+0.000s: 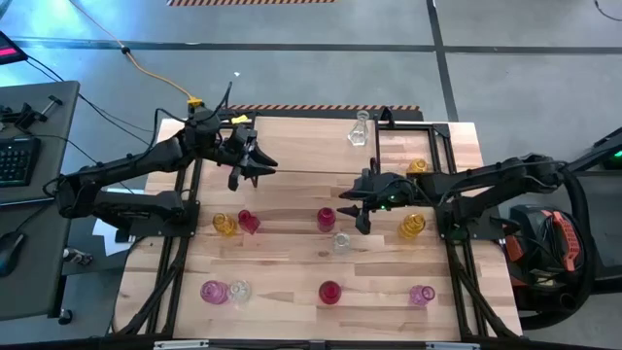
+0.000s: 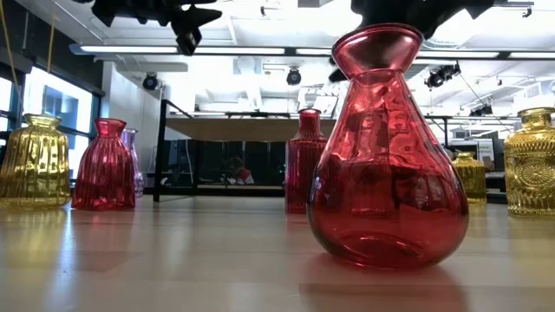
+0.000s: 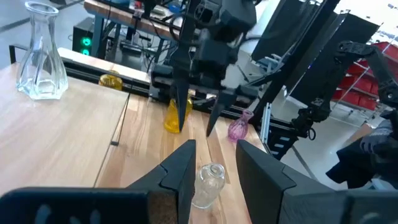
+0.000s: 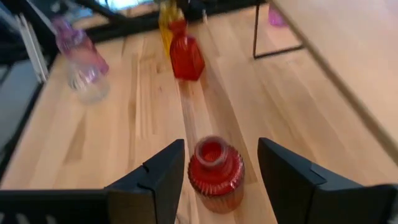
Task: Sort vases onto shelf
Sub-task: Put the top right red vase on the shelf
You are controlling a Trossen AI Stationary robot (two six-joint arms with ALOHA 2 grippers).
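Glass vases stand on the tabletop, bases down. A red ribbed vase (image 1: 326, 219) (image 4: 214, 169) stands just ahead of my right gripper (image 1: 352, 212) (image 4: 221, 146). That gripper is open; in its wrist view the fingers flank the vase with gaps on both sides. The shelf (image 1: 311, 146) (image 3: 62, 130) carries a clear vase (image 1: 359, 129) (image 3: 40, 56), with an amber vase (image 1: 418, 167) farther right. My left gripper (image 1: 255, 172) (image 3: 214, 149) hangs open and empty over the shelf's left part, pointing toward the right arm.
Around the table's middle stand a yellow vase (image 1: 224, 225), a red one (image 1: 249, 222), a clear one (image 1: 341, 241) and an amber one (image 1: 412, 227). Along the near edge are pink (image 1: 213, 292), clear (image 1: 239, 291), red (image 1: 329, 292) and pink (image 1: 422, 295) vases. The shelf's black leg (image 4: 255, 37) stands close by.
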